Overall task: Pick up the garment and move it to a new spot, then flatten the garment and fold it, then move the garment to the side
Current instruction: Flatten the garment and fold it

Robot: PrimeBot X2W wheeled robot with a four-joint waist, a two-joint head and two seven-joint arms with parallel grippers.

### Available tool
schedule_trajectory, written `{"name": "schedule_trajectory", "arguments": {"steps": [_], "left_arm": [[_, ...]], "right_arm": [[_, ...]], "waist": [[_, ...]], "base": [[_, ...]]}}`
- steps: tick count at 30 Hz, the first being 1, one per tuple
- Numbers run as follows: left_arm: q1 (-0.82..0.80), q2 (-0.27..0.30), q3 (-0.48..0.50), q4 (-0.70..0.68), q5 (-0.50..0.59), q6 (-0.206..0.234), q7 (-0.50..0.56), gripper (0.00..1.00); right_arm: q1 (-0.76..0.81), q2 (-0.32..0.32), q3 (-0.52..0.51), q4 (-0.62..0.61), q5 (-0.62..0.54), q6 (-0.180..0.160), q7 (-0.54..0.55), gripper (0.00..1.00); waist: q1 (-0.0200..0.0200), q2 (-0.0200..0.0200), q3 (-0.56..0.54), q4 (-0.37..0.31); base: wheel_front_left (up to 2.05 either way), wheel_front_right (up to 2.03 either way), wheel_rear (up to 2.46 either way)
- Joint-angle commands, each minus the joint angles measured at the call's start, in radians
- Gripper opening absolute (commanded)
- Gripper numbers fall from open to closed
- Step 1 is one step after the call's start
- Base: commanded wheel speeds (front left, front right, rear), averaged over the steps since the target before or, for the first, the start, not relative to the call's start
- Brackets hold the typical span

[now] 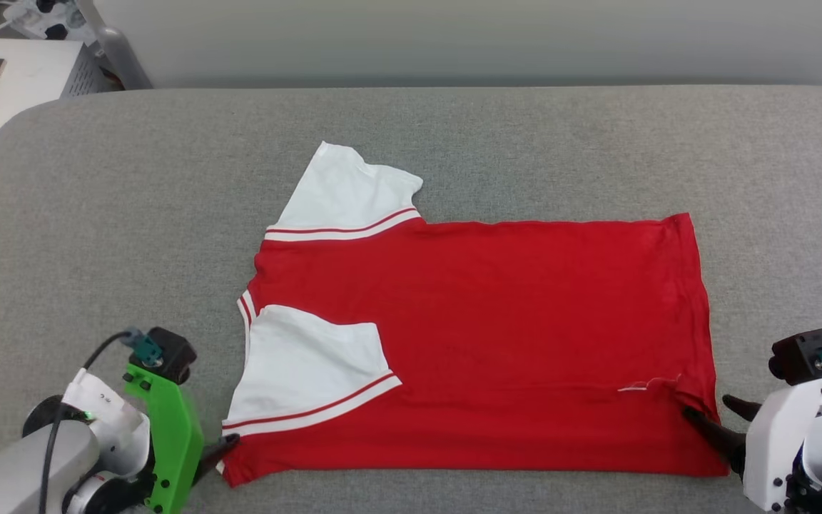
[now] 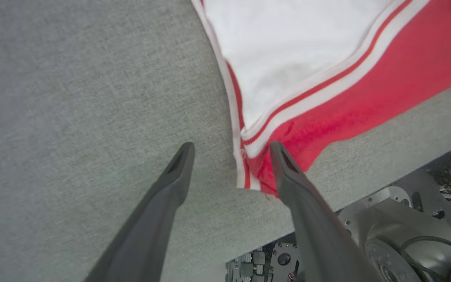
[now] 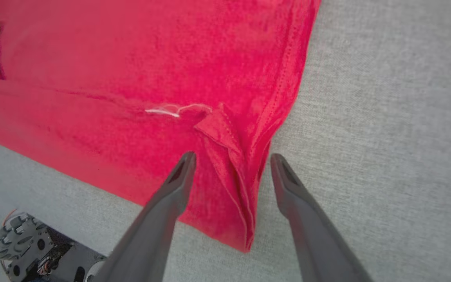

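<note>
The garment [image 1: 496, 321] lies spread flat on the grey cloth-covered table [image 1: 454, 143], collar end toward the robot's left and hem toward its right. Its near side is folded over onto the body, so the near sleeve [image 1: 311, 364] rests white on the red, while the far sleeve [image 1: 347, 193] lies out on the table.

The left gripper [image 1: 220, 448] sits low at the shirt's near-left corner. In the left wrist view its fingers stand wide apart with nothing held [image 2: 231, 149]: the striped corner lies between them, one finger over the red edge, the other over bare table.

The right gripper [image 1: 718, 414] is at the near-right hem corner, likewise spread wide and empty. In its wrist view [image 3: 232, 156] the creased hem fold lies between the fingers. Whether any fingertip actually touches the cloth I cannot tell.
</note>
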Motion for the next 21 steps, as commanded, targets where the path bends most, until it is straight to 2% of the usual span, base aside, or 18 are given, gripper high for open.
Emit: {"name": "schedule_trajectory", "arguments": {"steps": [1,4,8,12,16,21], "left_arm": [[0.006,0.026,0.013,-0.018,0.019,0.012,-0.020,1.00],[-0.006,0.049,0.045,-0.052,0.021,0.028,-0.065,1.00],[-0.049,0.052,0.097,-0.071,0.050,0.053,-0.149,1.00],[-0.119,0.018,0.132,-0.050,0.082,0.058,-0.196,1.00],[-0.233,-0.048,0.140,0.023,0.124,0.031,-0.189,1.00],[-0.414,-0.124,0.144,0.124,0.117,-0.036,-0.070,1.00]], "right_arm": [[0.022,0.012,-0.017,-0.024,-0.017,-0.001,-0.031,1.00],[0.039,0.045,-0.068,-0.080,-0.059,-0.001,-0.104,1.00],[0.048,0.125,-0.143,-0.164,-0.139,-0.001,-0.220,1.00],[0.049,0.216,-0.201,-0.229,-0.190,-0.001,-0.332,1.00],[0.052,0.284,-0.234,-0.284,-0.229,-0.001,-0.394,1.00],[0.029,0.316,-0.227,-0.323,-0.254,-0.001,-0.411,1.00]], "waist": [[0.0000,0.0000,-0.024,0.007],[0.0000,0.0000,-0.039,0.008],[0.0000,0.0000,-0.045,-0.002],[0.0000,0.0000,-0.028,-0.018],[0.0000,0.0000,0.020,-0.043],[0.0000,0.0000,0.120,-0.092]], "base": [[0.00,0.00,0.00],[0.00,0.00,0.00],[0.00,0.00,0.00],[0.00,0.00,0.00],[0.00,0.00,0.00],[0.00,0.00,0.00]]}}
